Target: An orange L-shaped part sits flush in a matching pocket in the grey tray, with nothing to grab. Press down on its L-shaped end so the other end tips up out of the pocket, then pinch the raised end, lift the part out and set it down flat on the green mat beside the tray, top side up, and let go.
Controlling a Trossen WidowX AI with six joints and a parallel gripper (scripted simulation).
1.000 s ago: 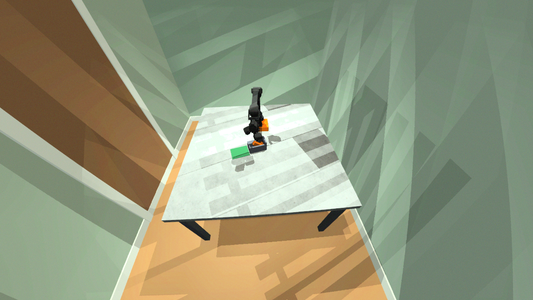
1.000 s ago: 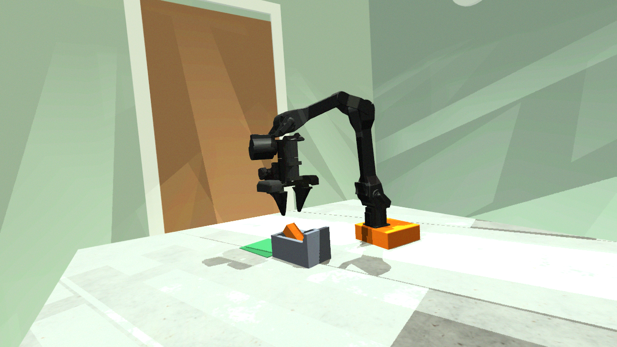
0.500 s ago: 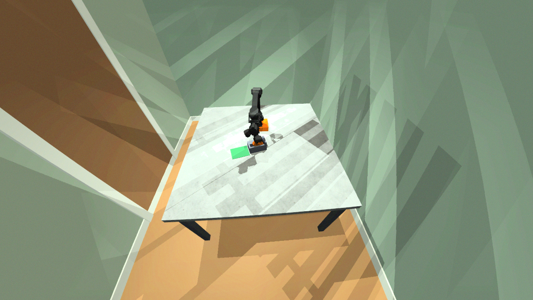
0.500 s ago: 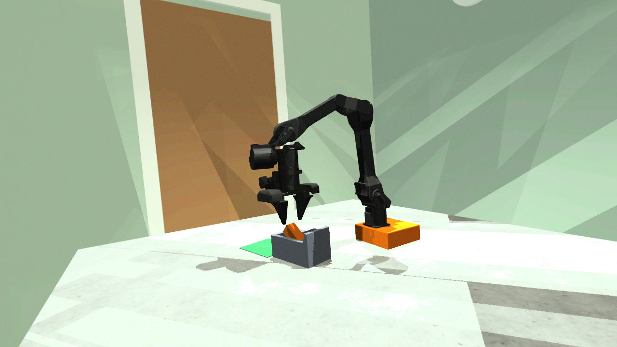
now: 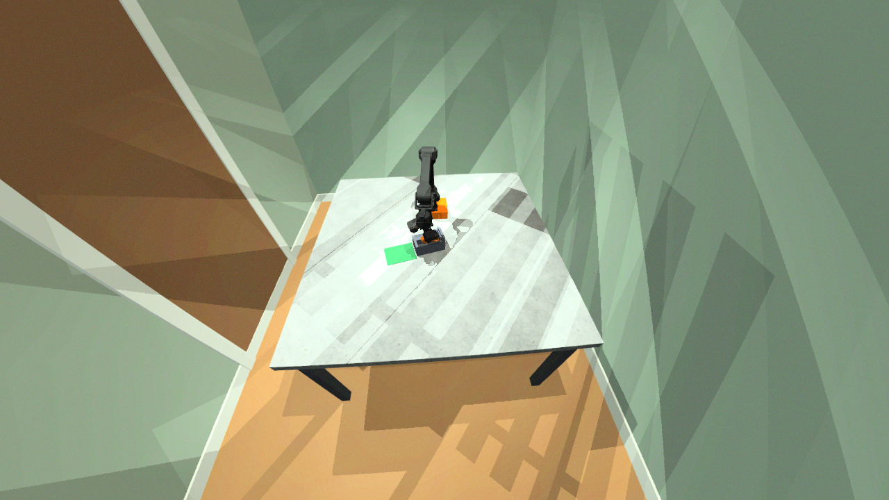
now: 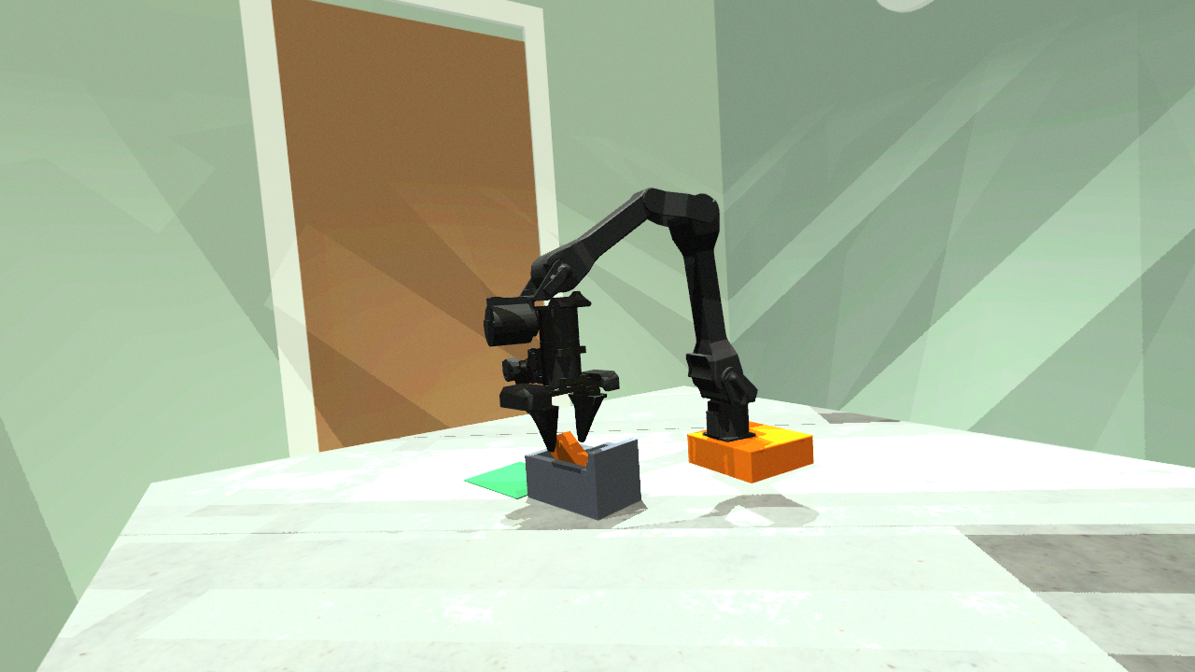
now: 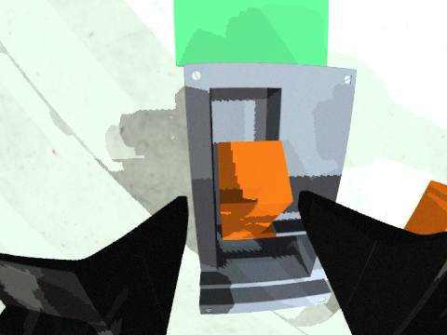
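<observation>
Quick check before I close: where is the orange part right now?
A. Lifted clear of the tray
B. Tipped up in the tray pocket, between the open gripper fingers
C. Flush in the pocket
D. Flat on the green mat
B: the orange part juts tilted from the grey tray, with the open gripper straddling it.

— What carries everything here?

— A pale counter [image 5: 472, 310] with a marbled white and grey top, standing on dark legs [image 5: 326, 380]; two show at its near edge in the top view.

— And beneath it?

— An orange-brown wooden floor [image 5: 397, 453], filling the lower middle of the top frame.

— What surrounds the room?

— Green walls [image 6: 961, 208] crossed by lighter streaks. A tall brown door [image 6: 409, 225] in a cream frame [image 6: 265, 225] fills the upper left of the exterior view.

— Anything more on the counter?

— A darker grey patch [image 6: 1086, 560] at lower right of the exterior frame.
</observation>
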